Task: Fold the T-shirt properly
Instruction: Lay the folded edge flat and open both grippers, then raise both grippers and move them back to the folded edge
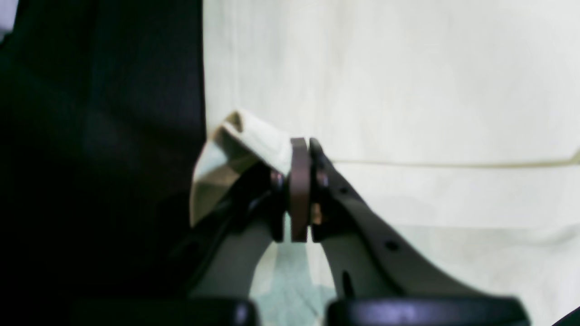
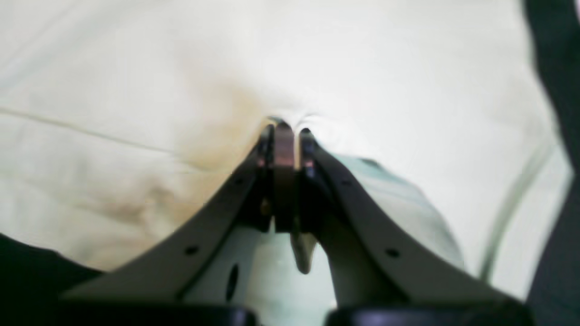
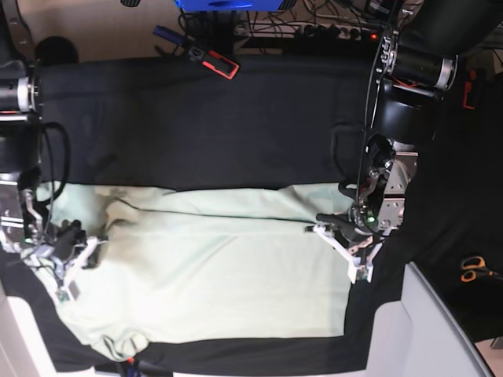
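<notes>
base view: t-shirt [image 3: 212,267] lies flat on the dark bench [image 3: 196,126]. left gripper [image 3: 354,255] and right gripper [image 3: 67,259] each have jaws clenched on cloth; better open both now, letting go of the cloth.

Shirt [image 3: 212,267] lies spread flat on the surface [image 3: 196,133], filling its near half in the base view. Left pincer [image 3: 314,227] sits at the shirt's right edge, right pincer [image 3: 67,259] over its left end. Clamp [image 3: 214,61] rests at the surface's far edge. Scissors [image 3: 474,269] lie well right of the shirt, seemingly off the surface; view poor there.
</notes>
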Robot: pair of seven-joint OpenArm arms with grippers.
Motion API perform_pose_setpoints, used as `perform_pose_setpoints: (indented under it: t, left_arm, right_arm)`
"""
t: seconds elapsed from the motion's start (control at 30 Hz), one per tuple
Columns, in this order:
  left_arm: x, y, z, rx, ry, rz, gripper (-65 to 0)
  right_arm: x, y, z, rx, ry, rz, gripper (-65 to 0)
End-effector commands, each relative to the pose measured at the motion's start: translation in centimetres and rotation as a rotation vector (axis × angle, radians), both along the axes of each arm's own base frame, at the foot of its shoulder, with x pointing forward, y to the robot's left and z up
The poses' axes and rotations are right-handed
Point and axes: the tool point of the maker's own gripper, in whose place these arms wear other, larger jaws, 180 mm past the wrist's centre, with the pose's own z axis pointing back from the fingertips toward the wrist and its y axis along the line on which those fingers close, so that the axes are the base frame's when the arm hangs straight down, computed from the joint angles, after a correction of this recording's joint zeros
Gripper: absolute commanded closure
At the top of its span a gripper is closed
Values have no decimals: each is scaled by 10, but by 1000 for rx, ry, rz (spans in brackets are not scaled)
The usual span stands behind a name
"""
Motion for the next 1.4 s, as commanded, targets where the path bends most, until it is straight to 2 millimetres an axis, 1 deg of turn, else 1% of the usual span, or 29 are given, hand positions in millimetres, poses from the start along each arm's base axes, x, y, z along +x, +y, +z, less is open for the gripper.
perform_pose_setpoints:
  t: [0.0, 0.17, 0.27, 0.37, 0.4, 0.43, 0.47, 0.53, 0.57, 0.6, 0.63, 0.67, 0.7, 0.73, 0.8, 0.87, 0.9, 0.97, 1.03, 1.1, 1.17, 1.27, 1.37]
  left_arm:
    - [18, 2, 20, 8, -64, -4, 0]
    - [16, 6, 13, 12, -40, 5, 0]
    - [11, 10, 2, 16, -6, 15, 0]
    - [10, 9, 2, 14, -4, 15, 0]
    - [10, 9, 2, 14, -5, 16, -10]
    - [11, 9, 3, 13, -6, 17, -64]
    - [13, 11, 6, 9, -14, 22, -144]
    - [21, 8, 20, 0, -52, 16, -326]
    - [23, 13, 27, 8, -67, 15, -390]
    - [24, 19, 33, 19, -73, 15, -432]
    - [24, 21, 38, 24, -73, 12, -455]
    - [25, 23, 44, 24, -75, 11, -460]
    - [25, 24, 50, 12, -79, 21, -460]
    - [19, 28, 49, -11, -66, 43, -460]
    - [1, 41, 46, -77, -46, 114, -460]
    - [-24, 47, 37, -143, -21, 169, -459]
    - [-35, 47, 33, -162, -15, 179, -459]
    - [-57, 46, 26, -160, -3, 174, -459]
    - [-75, 43, 23, -161, 5, 166, -459]
    - [-92, 39, 18, -161, 17, 158, -457]
    - [-102, 31, 14, -176, 28, 155, -457]
    - [-110, 11, 3, -224, 54, 163, -457]
    - [-118, -8, -16, -276, 102, 182, -457]
  right_arm:
    - [22, -15, 29, -20, -84, -19, 0]
    - [23, -16, 29, -19, -83, -21, 0]
    - [16, -19, 18, -15, -51, -33, 0]
    - [16, -20, 17, -10, -48, -39, 0]
    - [16, -23, 19, -3, -54, -53, -12]
    - [17, -28, 21, 13, -62, -79, -48]
    - [17, -32, 23, 31, -70, -106, -102]
    - [18, -42, 27, 66, -89, -161, -255]
    - [19, -48, 32, 82, -103, -188, -332]
    - [16, -56, 34, 93, -115, -218, -402]
    - [12, -64, 37, 101, -127, -246, -456]
    - [6, -74, 42, 109, -143, -283, -486]
    - [-2, -87, 47, 120, -161, -328, -495]
    - [-10, -92, 50, 145, -171, -364, -493]
    - [-29, -105, 62, 214, -212, -450, -493]
    - [-61, -125, 60, 277, -217, -559, -493]
    - [-74, -132, 59, 311, -220, -606, -493]
    - [-97, -144, 51, 368, -217, -698, -493]
    - [-119, -155, 40, 388, -196, -772, -493]
    - [-135, -157, 26, 414, -171, -820, -493]
    - [-143, -155, 14, 435, -143, -842, -493]
    - [-151, -149, -6, 470, -94, -864, -493]
    - [-155, -141, -19, 497, -56, -871, -493]
